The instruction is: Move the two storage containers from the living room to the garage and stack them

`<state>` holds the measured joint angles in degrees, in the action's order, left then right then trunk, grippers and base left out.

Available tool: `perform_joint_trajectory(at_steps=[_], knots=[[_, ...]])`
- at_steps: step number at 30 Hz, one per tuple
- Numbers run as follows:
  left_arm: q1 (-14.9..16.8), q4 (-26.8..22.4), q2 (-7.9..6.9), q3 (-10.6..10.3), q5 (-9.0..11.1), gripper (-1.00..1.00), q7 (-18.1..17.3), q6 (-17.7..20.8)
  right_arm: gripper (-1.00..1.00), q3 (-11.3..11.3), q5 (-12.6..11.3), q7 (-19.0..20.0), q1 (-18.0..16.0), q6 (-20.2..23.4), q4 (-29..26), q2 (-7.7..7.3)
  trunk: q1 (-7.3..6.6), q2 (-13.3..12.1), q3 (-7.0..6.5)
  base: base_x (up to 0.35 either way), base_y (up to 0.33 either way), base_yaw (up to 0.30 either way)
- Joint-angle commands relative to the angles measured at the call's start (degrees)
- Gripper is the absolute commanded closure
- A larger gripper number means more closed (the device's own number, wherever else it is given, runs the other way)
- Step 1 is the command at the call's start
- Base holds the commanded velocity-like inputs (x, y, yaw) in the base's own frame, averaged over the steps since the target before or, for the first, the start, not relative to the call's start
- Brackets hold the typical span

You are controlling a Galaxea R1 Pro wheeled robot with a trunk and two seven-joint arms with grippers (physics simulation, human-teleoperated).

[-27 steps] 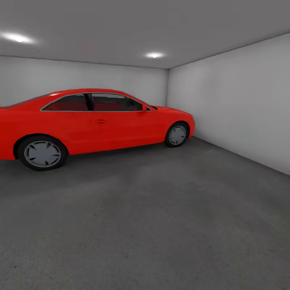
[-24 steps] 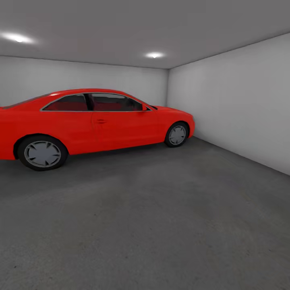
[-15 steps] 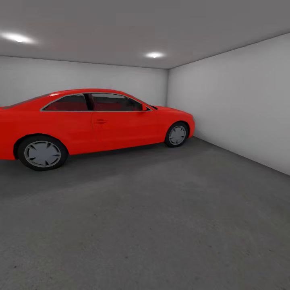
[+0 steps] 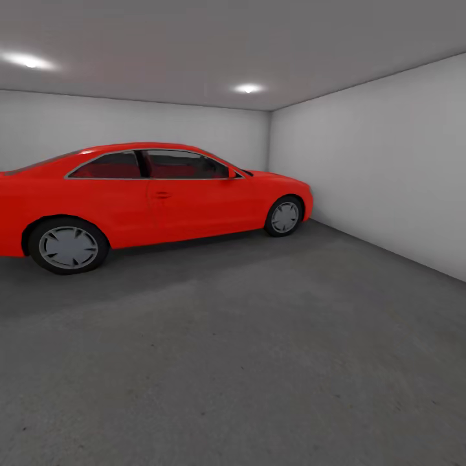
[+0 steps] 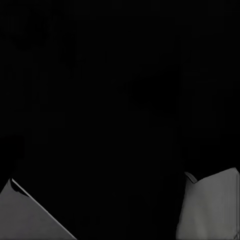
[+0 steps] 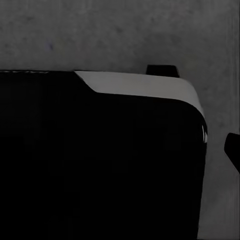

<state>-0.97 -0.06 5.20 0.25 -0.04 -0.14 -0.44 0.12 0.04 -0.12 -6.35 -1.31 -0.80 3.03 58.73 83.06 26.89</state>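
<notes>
Garage interior, head view: one glossy red two-door car [image 4: 149, 197] parked along the far white wall, two of its wheels visible; two ceiling spotlights; one dark grey speckled concrete floor [image 4: 259, 349] spreading open between car and camera. Red-orange storage containers: none counted in these pictures, so their direction from the fingers, their long axis and the nearer arm cannot be judged. Wrist views: dark robot bodywork over grey concrete; finger opening and any held load cannot be told.

Red car [image 4: 149, 194] parked side-on, white walls [image 4: 382, 162], two ceiling spotlights [image 4: 248, 88] lit
</notes>
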Motion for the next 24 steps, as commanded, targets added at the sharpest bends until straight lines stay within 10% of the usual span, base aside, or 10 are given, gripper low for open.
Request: perform_joint_trajectory(at_steps=[1, 11, 24], knots=[[0.01, -0.01, 0.25, -0.06, 0.04, -1.00, -0.02, -0.36, -1.00, 0.03, 0.02, 0.00, -0.04, -0.47, -0.30, -0.33, 0.00, 0.02, 0.04, 0.000, 0.000, 0.000], [0.01, -4.53, 1.54, -0.36, -0.12, -1.00, 0.07, -5.28, -1.00, -0.06, 0.13, 0.43, -0.42, -9.11, -7.88, -2.45, 0.00, 0.02, 0.04, 0.000, 0.000, 0.000], [0.04, -31.05, 1.13, -0.28, -0.24, -1.00, 1.50, 13.12, -1.00, -0.12, 1.43, 0.55, -0.69, -0.49, -22.55, -5.87, 0.00, 0.02, 0.04, 0.000, 0.000, 0.000]])
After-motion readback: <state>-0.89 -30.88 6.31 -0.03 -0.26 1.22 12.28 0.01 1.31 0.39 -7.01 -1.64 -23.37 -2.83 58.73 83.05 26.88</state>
